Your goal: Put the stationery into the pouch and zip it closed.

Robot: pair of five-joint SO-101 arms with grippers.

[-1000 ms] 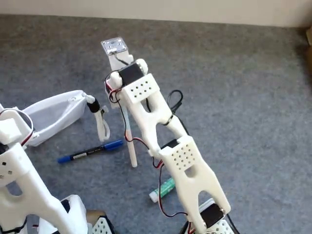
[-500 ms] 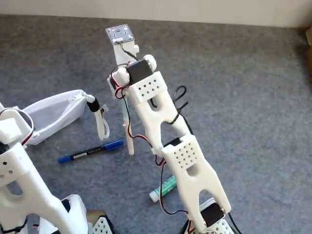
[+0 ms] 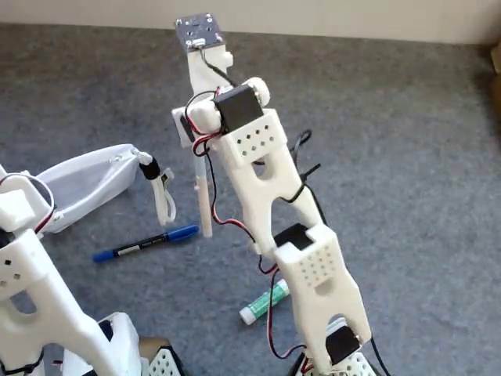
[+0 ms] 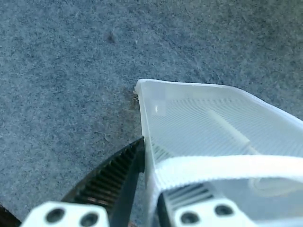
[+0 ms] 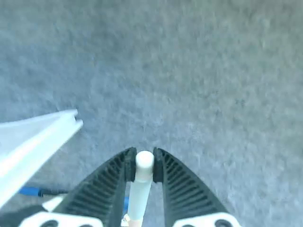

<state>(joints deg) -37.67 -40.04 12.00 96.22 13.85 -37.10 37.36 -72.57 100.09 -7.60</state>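
On your left, the left gripper [image 4: 149,176] is closed to a thin slit on the side wall of the pouch [image 4: 213,127], with the white mesh pinched between its black ribbed jaws. The left wrist view gives you that grip close up. It also shows one corner of the pouch against the grey carpet [image 4: 61,71] and a white band [image 4: 227,165] running along the edge nearest the camera. The high view does not show that pinch. It gives you the layout instead: the pouch [image 3: 86,184] lies at the left of the carpet, and a white strap [image 3: 163,200] hangs off the end that points toward the middle.

Next along, the blue pen [image 3: 145,243] lies flat on the carpet, near the pouch but not touching it.

Then comes the right gripper [image 5: 144,160]. The right wrist view shows its two black jaws nearly together, each pressed against a side of the white stick [image 5: 141,187] near the stick's upper end. From above, you see the white stick [image 3: 203,200] hanging close to upright below the right arm. Its lower end is just beside the blue pen's capped end, and you cannot tell whether it touches the carpet. The right wrist view also catches the pouch's corner [image 5: 42,137] off to one side and a sliver of the blue pen [image 5: 33,191].

Farthest right, a green and white tube [image 3: 262,301] lies on the carpet beside the right arm's base.
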